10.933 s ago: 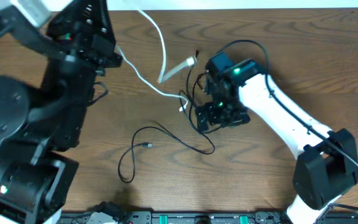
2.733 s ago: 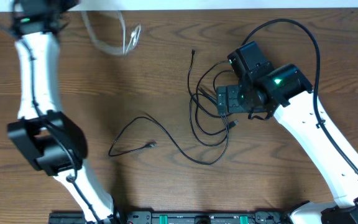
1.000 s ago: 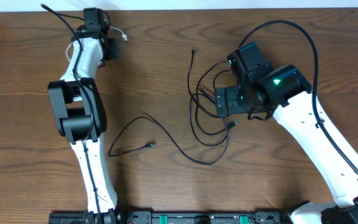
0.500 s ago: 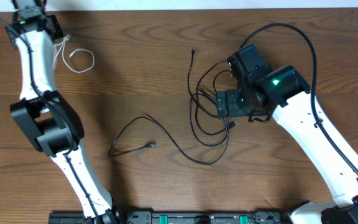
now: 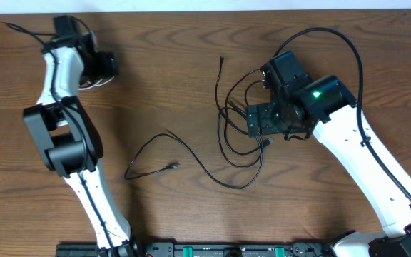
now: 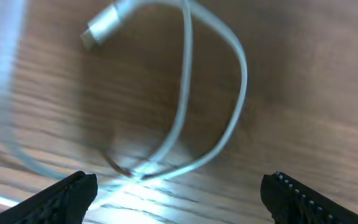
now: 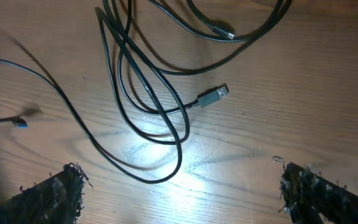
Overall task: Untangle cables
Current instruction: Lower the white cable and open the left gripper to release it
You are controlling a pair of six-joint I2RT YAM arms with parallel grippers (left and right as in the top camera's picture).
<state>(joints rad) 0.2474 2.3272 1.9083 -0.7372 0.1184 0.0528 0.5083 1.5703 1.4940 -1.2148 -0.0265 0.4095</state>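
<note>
The white cable [image 6: 232,81] lies in a loose loop on the wood, its silver plug [image 6: 98,31] at the upper left. My left gripper [image 6: 179,196] hangs open just above it and touches nothing; from overhead, this gripper [image 5: 102,64] is at the table's far left and covers most of the cable. A bundle of black cables [image 5: 235,135] loops at the centre right. My right gripper [image 5: 261,120] stands open over its right side. In the right wrist view, the black loops [image 7: 135,93] and a USB plug [image 7: 215,94] lie ahead of the open right gripper [image 7: 182,193].
A separate black cable [image 5: 164,134] trails from the bundle toward the lower left and ends in a small plug [image 5: 173,166]. The right arm's own thick cord [image 5: 334,32] arcs above the arm. The far table edge [image 5: 205,11] runs along the top.
My left gripper has opened and let go of the white cable, which now lies on the table. The left arm swung left, then back over it. The right arm has moved a little to the right.
</note>
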